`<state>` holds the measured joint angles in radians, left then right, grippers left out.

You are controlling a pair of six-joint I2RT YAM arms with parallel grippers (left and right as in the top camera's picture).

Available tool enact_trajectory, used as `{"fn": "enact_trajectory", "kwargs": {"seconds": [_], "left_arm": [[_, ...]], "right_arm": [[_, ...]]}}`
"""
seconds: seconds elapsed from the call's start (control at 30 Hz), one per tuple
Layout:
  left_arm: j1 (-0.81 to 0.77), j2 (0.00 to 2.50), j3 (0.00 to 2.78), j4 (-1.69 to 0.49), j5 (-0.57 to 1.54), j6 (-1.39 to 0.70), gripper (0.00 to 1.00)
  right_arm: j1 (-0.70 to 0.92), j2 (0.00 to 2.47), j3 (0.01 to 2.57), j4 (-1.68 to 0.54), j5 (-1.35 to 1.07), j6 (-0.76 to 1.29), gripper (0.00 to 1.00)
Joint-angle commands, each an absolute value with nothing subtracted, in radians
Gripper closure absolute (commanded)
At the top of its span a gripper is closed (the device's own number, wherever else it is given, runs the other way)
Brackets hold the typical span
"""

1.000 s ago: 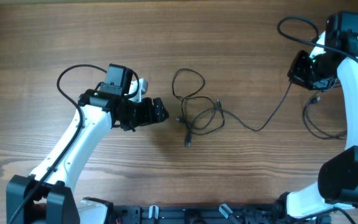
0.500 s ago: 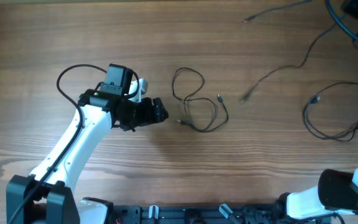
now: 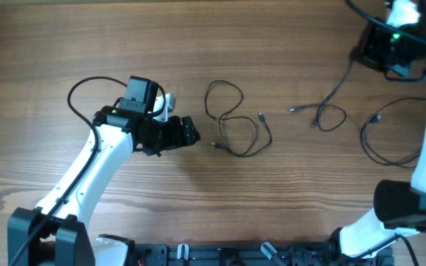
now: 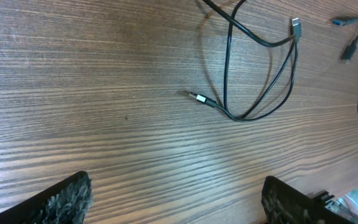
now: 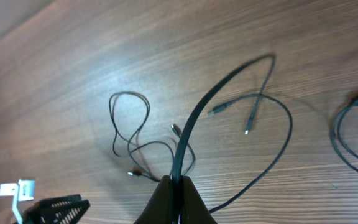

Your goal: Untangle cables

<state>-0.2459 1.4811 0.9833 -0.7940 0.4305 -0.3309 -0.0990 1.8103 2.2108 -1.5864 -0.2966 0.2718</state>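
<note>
To finish this pull well, I judge I should draw the held cable [image 5: 199, 107] slowly up and rightward, watching that its loose plug end stays apart from the looped cable [image 4: 227, 68] mid-table. My right pincer [image 5: 174, 186] is clamped tight on that one thin cord, raised over the far right corner. My left pincer [image 3: 188, 133] has its jaws spread wide and grips nothing, hanging just beside the loops. A third cable [image 3: 364, 140] lies near the right edge
</note>
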Motion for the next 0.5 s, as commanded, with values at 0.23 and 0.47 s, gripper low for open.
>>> {"fn": "enact_trajectory", "kwargs": {"seconds": [0.23, 0.47], "left_arm": [[-0.247, 1.486, 0.981, -0.805, 0.425, -0.319, 0.11], [-0.247, 1.486, 0.981, -0.806, 0.425, -0.319, 0.11]], "right_arm": [[-0.091, 1.893, 1.952, -1.574, -0.033, 0.261, 0.8], [-0.093, 1.893, 1.758, -1.514, -0.012, 0.236, 0.67]]}}
